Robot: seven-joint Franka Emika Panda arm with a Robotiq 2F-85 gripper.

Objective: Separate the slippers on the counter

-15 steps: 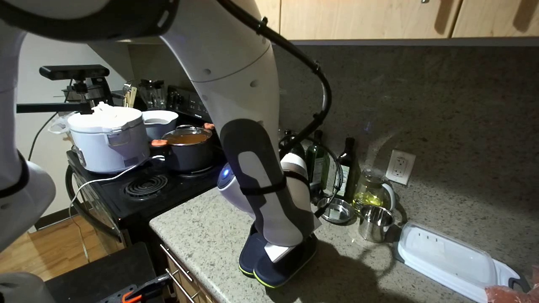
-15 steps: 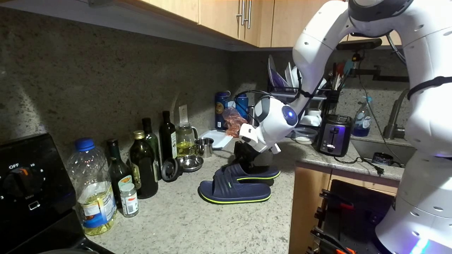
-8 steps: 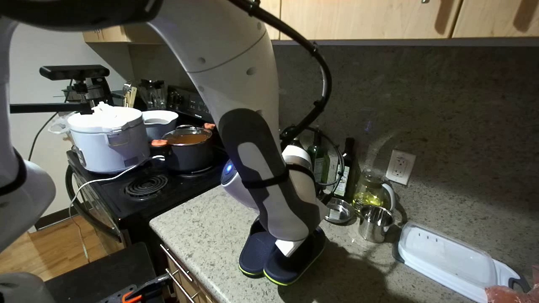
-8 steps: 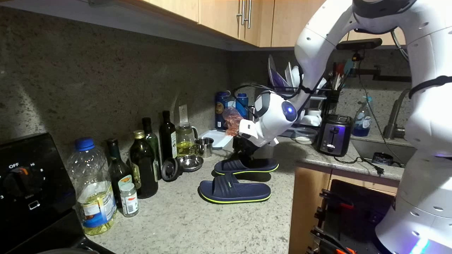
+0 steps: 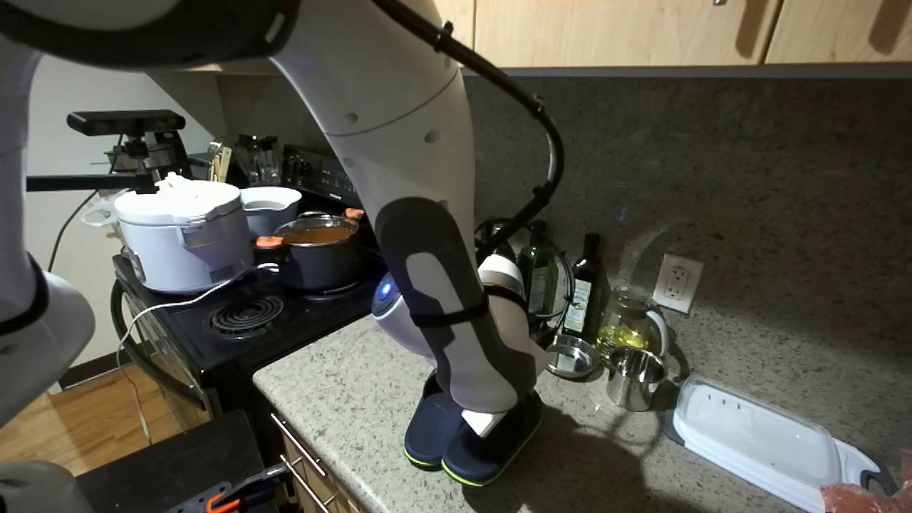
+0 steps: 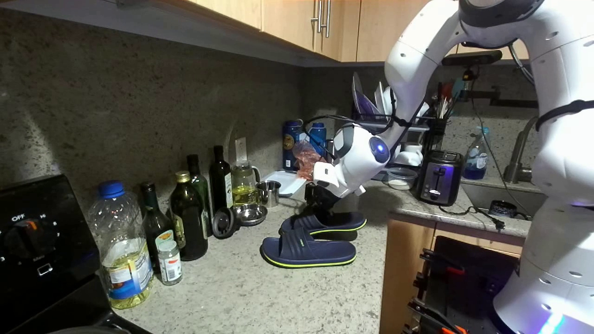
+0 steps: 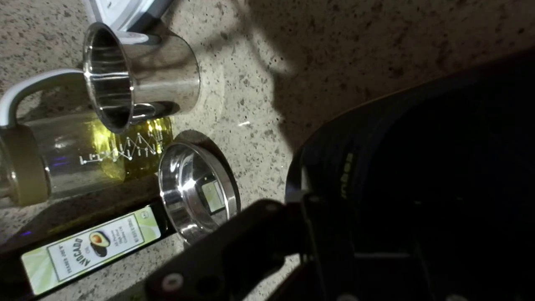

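Note:
Two dark navy slippers are on the counter [image 6: 260,301]. The near slipper [image 6: 329,251] rests flat, its strap towards the bottles. Just beyond it, the far slipper [image 6: 345,222] looks slightly raised, with a shadow under its sole. My gripper [image 6: 321,206] comes down at the strap of the far slipper and appears shut on it; its fingertips are hidden there. In the wrist view that strap and the fingers [image 7: 259,225] nearly merge in darkness. In an exterior view the arm covers the fronts of both slippers, and their heel ends lie side by side.
Along the back wall stand several bottles [image 6: 189,227], a metal dish [image 6: 250,214], a steel cup [image 6: 268,193] and a glass jug [image 6: 244,185]. A lidded container [image 5: 755,431] lies farther along. The black stove [image 5: 246,349] adjoins the counter, whose front edge [image 5: 313,442] drops off.
With my gripper, the far slipper has shifted away from the near one, then part of the way back. The near slipper has stayed in place.

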